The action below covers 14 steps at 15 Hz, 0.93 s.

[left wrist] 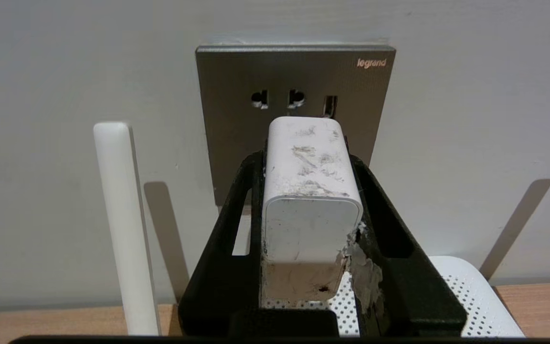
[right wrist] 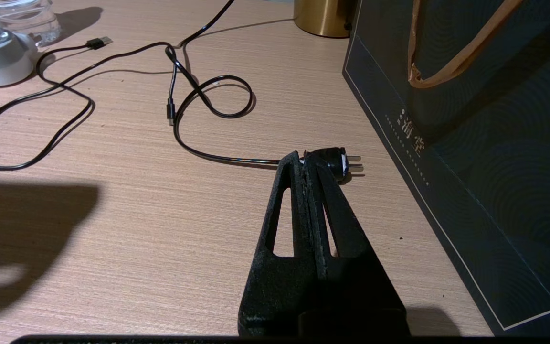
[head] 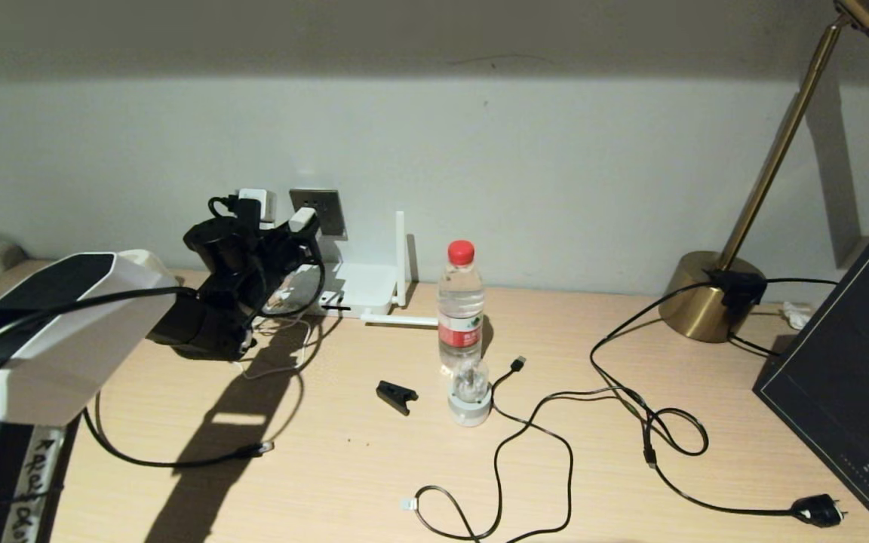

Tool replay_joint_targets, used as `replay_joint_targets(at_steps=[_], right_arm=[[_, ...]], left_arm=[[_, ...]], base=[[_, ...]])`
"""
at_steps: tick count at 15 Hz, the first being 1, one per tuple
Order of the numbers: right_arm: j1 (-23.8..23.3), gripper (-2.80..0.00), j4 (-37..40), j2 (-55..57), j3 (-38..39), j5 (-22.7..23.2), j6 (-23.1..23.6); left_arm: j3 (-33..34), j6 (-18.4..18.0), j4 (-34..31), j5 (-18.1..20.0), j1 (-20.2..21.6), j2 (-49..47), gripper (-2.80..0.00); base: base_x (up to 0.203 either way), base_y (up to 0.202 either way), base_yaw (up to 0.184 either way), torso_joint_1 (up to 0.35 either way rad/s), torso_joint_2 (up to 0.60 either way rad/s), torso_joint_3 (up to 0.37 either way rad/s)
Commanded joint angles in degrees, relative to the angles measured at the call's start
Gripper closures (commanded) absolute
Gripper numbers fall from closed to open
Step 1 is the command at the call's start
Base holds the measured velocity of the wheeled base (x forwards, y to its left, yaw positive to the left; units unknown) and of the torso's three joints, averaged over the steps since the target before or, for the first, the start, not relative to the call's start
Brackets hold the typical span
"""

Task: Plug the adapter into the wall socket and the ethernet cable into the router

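Note:
My left gripper (head: 297, 228) is shut on the white adapter (head: 302, 219), held up at the wall. In the left wrist view the adapter (left wrist: 309, 191) sits between the black fingers (left wrist: 237, 224), its front end close against the lower part of the grey wall socket (left wrist: 237, 95), below the two-pin holes; whether it touches is hidden. The white router (head: 363, 290) lies under the socket, one antenna (left wrist: 122, 229) upright. The black ethernet cable (head: 170, 461) lies on the table, its plug (head: 261, 449) loose. My right gripper (right wrist: 303, 160) hangs shut and empty over the table.
A water bottle (head: 461, 302), a glass dome on a grey base (head: 469, 392) and a black clip (head: 397, 396) stand mid-table. A thin USB cable (head: 517, 364) and a black mains cord with plug (right wrist: 339, 162) trail right. Brass lamp (head: 713, 294) and dark bag (head: 849, 377) stand at the right.

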State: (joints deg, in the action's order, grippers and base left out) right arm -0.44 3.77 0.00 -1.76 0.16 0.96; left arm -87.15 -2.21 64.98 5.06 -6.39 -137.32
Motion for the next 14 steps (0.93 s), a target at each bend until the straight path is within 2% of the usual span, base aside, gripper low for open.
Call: replay_joint_targets(at_steps=[1, 4, 14], right_arm=[[0.0, 0.00, 0.0, 0.0, 0.0, 0.0, 0.0], [0.0, 0.00, 0.0, 0.0, 0.0, 0.0, 0.0], [0.0, 0.00, 0.0, 0.1, 0.0, 0.0, 0.0]], left_arm=[[1.5, 0.0, 1.4, -0.2, 0.0, 0.9, 0.00], [3.6, -0.1, 3.6, -0.3, -0.1, 1.3, 0.00], [3.8, 0.2, 3.8, -0.5, -0.6, 1.7, 0.00]], base=[[0.000, 0.000, 0.000, 0.000, 0.00, 0.000], [0.000, 0.000, 0.000, 0.000, 0.00, 0.000], [0.000, 0.000, 0.000, 0.000, 0.00, 0.000]])
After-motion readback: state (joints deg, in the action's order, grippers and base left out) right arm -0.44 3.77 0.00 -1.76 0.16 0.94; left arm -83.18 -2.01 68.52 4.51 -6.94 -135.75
